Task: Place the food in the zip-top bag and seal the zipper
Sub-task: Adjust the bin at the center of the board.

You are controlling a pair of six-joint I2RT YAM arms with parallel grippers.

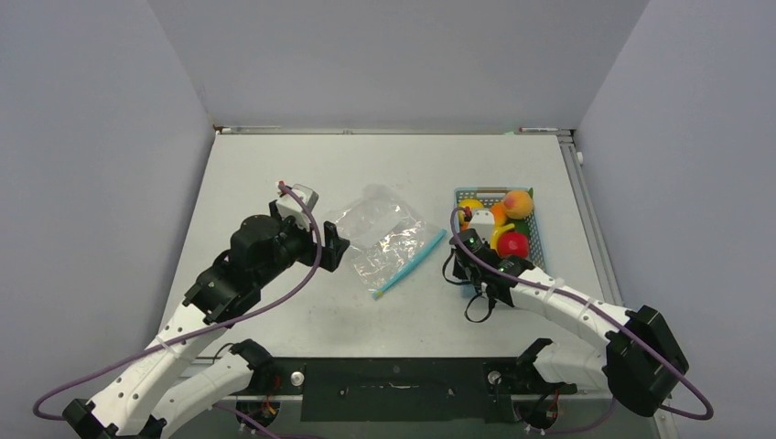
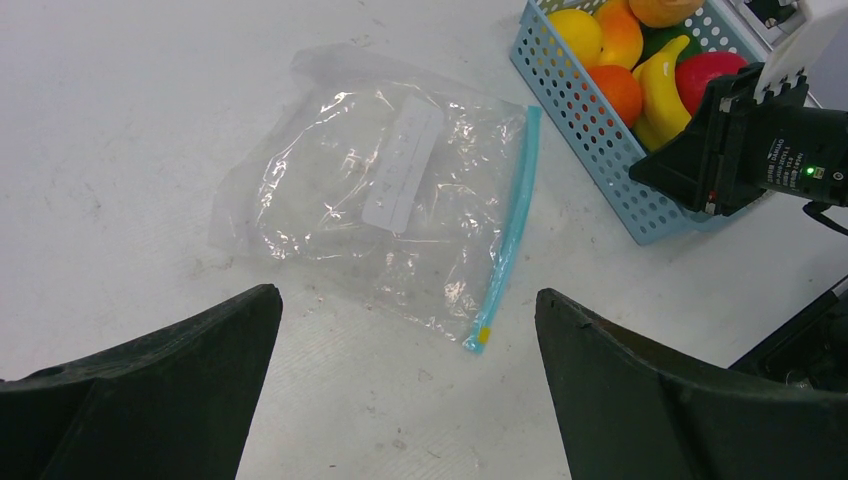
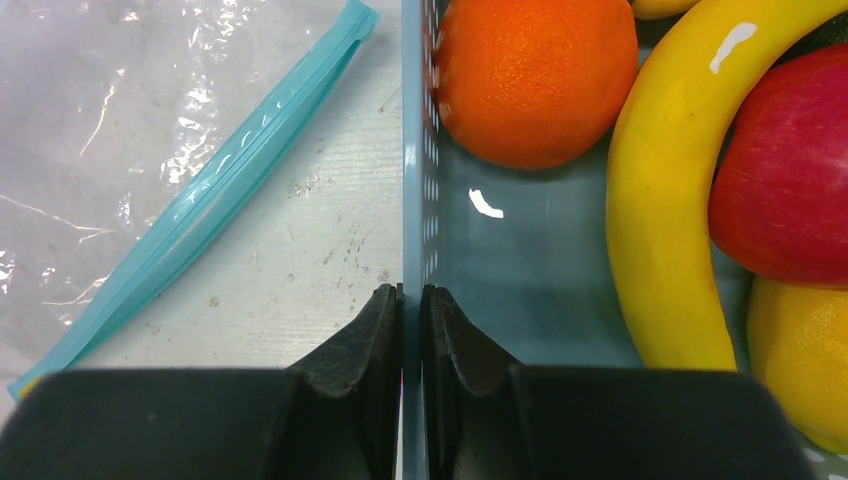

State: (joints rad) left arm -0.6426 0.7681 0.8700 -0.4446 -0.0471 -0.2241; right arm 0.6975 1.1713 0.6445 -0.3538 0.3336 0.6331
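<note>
My right claw (image 3: 411, 295) is pinched almost shut on the thin left wall of the one light blue perforated plastic basket (image 3: 520, 250), with one finger inside and one outside. My left claw (image 2: 405, 295) hangs spread wide, holding and touching nothing.

One clear crinkly zip-top bag (image 2: 380, 190) lies flat on the white table (image 2: 120, 120), just ahead of the left claw. Its single thin light blue zipper strip (image 2: 510, 215) runs along the edge towards the right claw, just left of that claw and apart from the basket.

All the plastic fruit sits in the basket, ahead and right of the right claw. I count one yellow banana (image 2: 665, 95), one red fruit (image 2: 710, 70), three orange rounds (image 2: 615, 90), two yellow rounds (image 2: 575, 25) and a sliver of one green piece (image 2: 655, 45). Whether more lie underneath, I cannot tell.
</note>
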